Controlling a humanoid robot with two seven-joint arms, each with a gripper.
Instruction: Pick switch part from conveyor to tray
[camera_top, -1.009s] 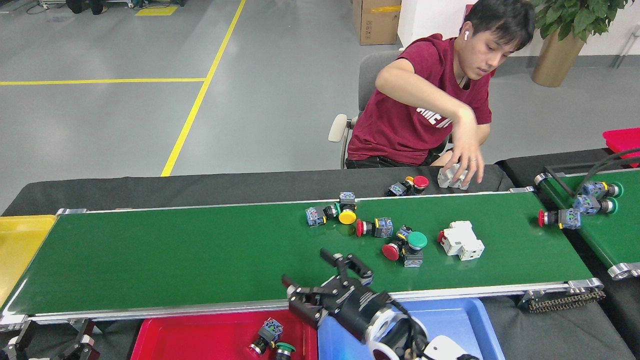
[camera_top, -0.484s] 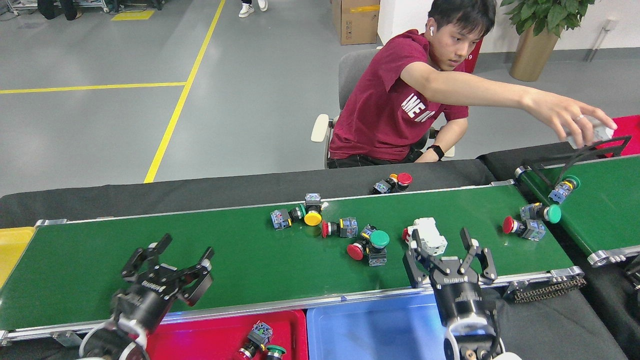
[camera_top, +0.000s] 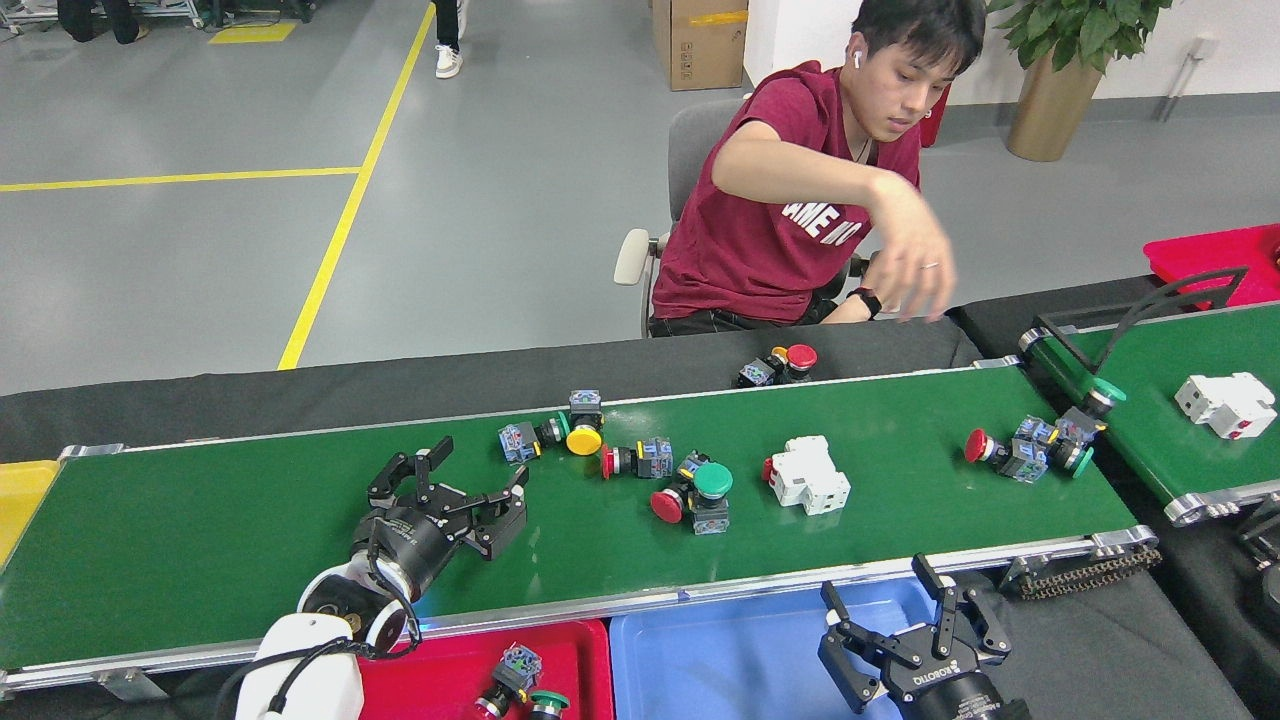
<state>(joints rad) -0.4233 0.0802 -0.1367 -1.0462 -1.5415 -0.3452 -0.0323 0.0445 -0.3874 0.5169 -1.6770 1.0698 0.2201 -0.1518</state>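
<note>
Conveyor (camera_top: 250, 540) belt, dark green with silver edge rails, runs across the black-draped tabletop (camera_top: 300, 385). Over its left part the left end effector (camera_top: 460, 490) hovers with fingers spread open, gripping nothing. Just right of it lies a cluster of switch parts: a yellow-capped switch part (camera_top: 583, 438), a small red-capped one (camera_top: 630, 460), and a red and green pair (camera_top: 695, 492), each with a grey-blue contact block. A white breaker block (camera_top: 808, 475) sits further right. Below the belt, a red tray (camera_top: 440, 670) holds a green-capped part (camera_top: 520, 685), beside a blue tray (camera_top: 720, 660). The right end effector (camera_top: 905, 620) is open over the blue tray's right end.
</note>
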